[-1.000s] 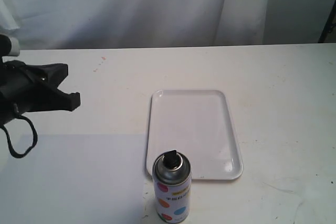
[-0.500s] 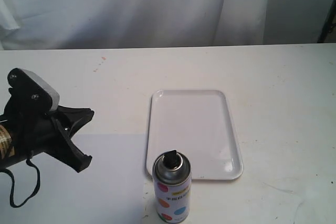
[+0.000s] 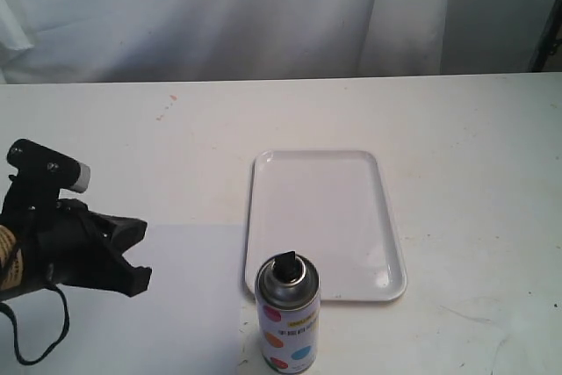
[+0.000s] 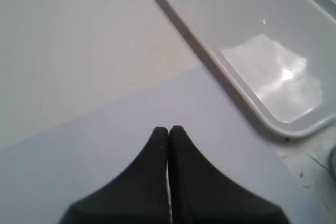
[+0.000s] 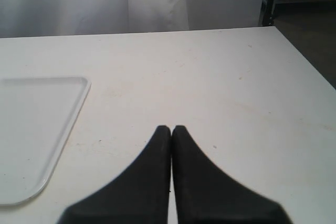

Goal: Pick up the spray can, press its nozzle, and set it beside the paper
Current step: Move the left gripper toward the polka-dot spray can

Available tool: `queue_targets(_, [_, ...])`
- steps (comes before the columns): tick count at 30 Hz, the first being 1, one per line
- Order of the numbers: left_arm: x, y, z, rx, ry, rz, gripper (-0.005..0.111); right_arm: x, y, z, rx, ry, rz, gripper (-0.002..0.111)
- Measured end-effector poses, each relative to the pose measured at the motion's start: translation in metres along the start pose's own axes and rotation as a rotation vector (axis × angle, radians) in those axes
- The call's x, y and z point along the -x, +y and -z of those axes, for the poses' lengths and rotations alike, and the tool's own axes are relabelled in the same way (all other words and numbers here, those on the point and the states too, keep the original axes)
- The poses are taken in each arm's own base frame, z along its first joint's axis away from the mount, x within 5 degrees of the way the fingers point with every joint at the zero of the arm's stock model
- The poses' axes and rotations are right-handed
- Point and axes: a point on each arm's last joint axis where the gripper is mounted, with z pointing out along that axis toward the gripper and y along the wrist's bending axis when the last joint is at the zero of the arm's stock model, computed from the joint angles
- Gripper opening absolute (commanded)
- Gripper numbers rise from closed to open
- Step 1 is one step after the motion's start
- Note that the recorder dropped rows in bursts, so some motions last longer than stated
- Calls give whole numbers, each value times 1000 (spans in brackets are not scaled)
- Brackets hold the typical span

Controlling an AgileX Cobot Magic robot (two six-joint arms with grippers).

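Left of the spray can [image 3: 287,327], the left tool [image 4: 168,129] is hovering pressed together and should be spreading before straddling its body.

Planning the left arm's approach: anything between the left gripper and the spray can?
Nothing visible. Between the left gripper and the spray can lies only the flat paper; the tray sits beyond the can, off that line. The gripper is shut, so it must open first.
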Motion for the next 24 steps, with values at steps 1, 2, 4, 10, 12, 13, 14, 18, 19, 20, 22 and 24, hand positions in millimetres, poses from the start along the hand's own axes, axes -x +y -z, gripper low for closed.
queue_targets(1, [-3, -1, 0, -14, 16, -26, 0, 0, 0, 0, 0, 0, 0, 0])
queue_targets(2, [-5, -4, 0, -42, 18, -51, 0, 0, 0, 0, 0, 0, 0, 0])
queue_targets(4, [-8, -11, 1, -119, 11, -148, 0, 0, 0, 0, 0, 0, 0, 0])
queue_targets(10, [-9, -34, 8, -382, -58, -361, 0, 0, 0, 0, 0, 0, 0, 0])
queue_targets(12, [-9, -40, 10, -452, -78, -391, 0, 0, 0, 0, 0, 0, 0, 0])
queue_targets(13, [-8, -43, 12, -488, -92, -399, 0, 0, 0, 0, 0, 0, 0, 0])
queue_targets(14, [-9, -45, 13, -511, -98, -406, 0, 0, 0, 0, 0, 0, 0, 0])
queue_targets(18, [-17, -51, 13, -594, -90, -387, 0, 0, 0, 0, 0, 0, 0, 0])
queue_targets(19, [-20, -52, 12, -612, -79, -378, 0, 0, 0, 0, 0, 0, 0, 0])
queue_targets(20, [-23, -52, 10, -625, -67, -369, 0, 0, 0, 0, 0, 0, 0, 0])
queue_targets(22, [-29, -52, 4, -644, -40, -347, 0, 0, 0, 0, 0, 0, 0, 0])
queue_targets(24, [-31, -52, 1, -645, -30, -345, 0, 0, 0, 0, 0, 0, 0, 0])
